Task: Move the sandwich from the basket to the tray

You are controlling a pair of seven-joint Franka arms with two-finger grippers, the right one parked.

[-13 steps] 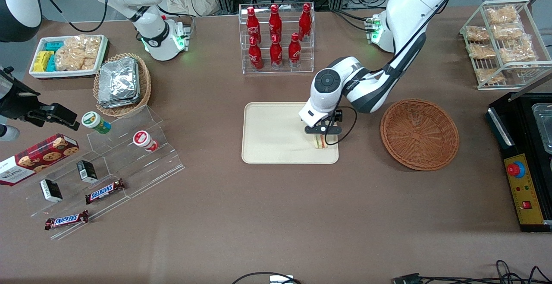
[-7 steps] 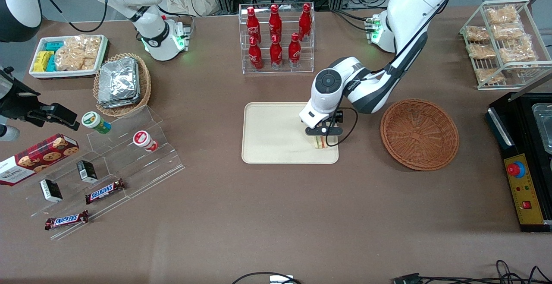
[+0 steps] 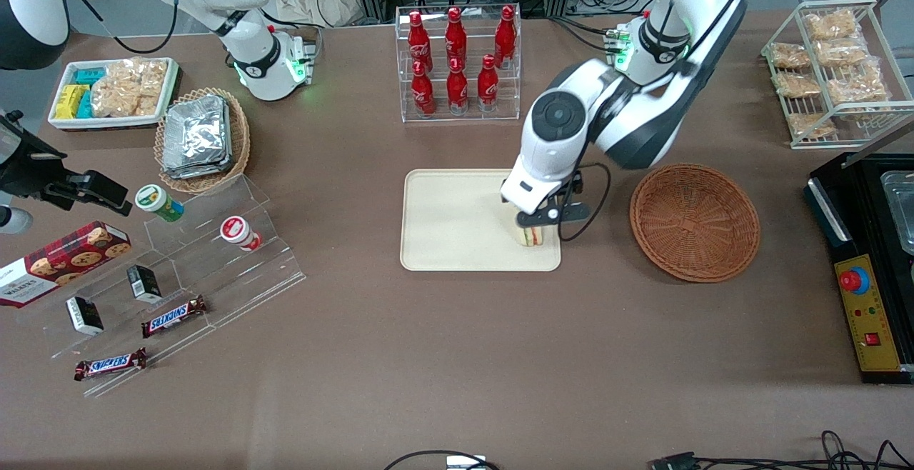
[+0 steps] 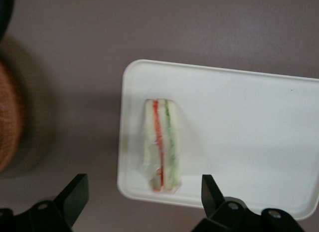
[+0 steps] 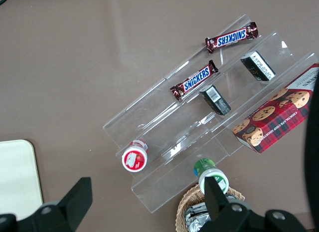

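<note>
The sandwich [image 3: 529,236] stands on edge on the cream tray [image 3: 457,220], near the tray corner closest to the basket and the front camera. My left gripper [image 3: 537,220] hovers well above it, open. In the left wrist view, the black fingers [image 4: 76,191] stand wide apart on either side of the sandwich [image 4: 161,144] and clear of it. The sandwich's red and green layers show through clear wrap on the tray [image 4: 249,132]. The reddish-brown basket [image 3: 694,221] sits beside the tray toward the working arm's end, with nothing in it.
A clear rack of red bottles [image 3: 457,63] stands farther from the camera than the tray. A tan basket of foil packets [image 3: 203,138] and an acrylic step shelf of snacks [image 3: 178,270] lie toward the parked arm's end. A wire rack [image 3: 832,70] and a black control box [image 3: 871,263] flank the basket.
The left arm has risen and the gripper has lifted off the sandwich. The sandwich stays in the same spot on the tray.
</note>
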